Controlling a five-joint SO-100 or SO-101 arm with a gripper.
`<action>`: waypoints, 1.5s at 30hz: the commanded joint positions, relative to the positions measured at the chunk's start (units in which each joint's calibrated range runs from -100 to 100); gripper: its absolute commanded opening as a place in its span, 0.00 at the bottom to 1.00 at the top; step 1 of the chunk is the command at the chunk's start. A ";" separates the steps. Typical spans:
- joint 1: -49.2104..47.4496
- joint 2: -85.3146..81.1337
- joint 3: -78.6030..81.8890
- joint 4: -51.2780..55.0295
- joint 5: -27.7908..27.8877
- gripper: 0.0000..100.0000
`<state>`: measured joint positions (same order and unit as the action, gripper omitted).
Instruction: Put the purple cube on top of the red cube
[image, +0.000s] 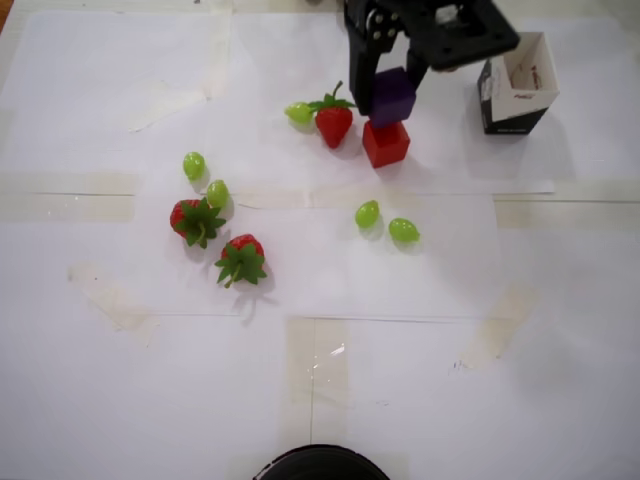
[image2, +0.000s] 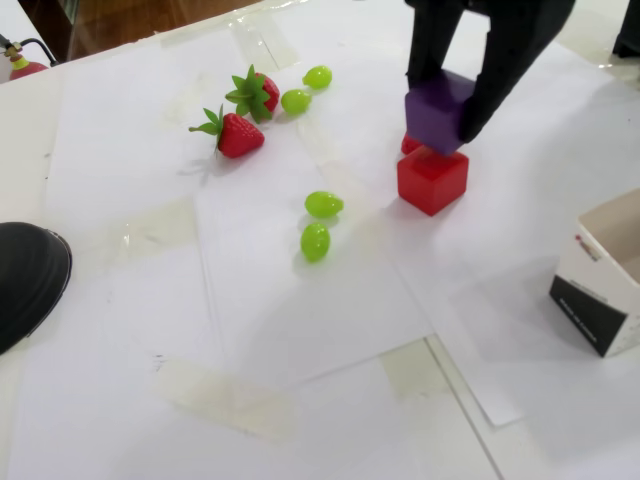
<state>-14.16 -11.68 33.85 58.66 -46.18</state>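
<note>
My black gripper is shut on the purple cube, one finger on each side of it. In the fixed view the purple cube sits right above the red cube, their faces close together; I cannot tell whether they touch. From overhead the red cube shows just below the purple one, partly covered by it. Both cubes are at the back of the white paper, right of centre in the overhead view.
A strawberry and a grape lie just left of the cubes. Two grapes lie in front, and two strawberries with two grapes further left. An open white and black box stands at the right.
</note>
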 joint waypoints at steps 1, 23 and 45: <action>-0.48 -3.11 0.43 -3.10 -0.34 0.11; -1.87 -0.88 3.06 -8.25 -1.95 0.17; -3.86 -2.77 2.52 -10.54 -4.40 0.36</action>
<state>-17.38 -11.68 37.29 48.54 -49.40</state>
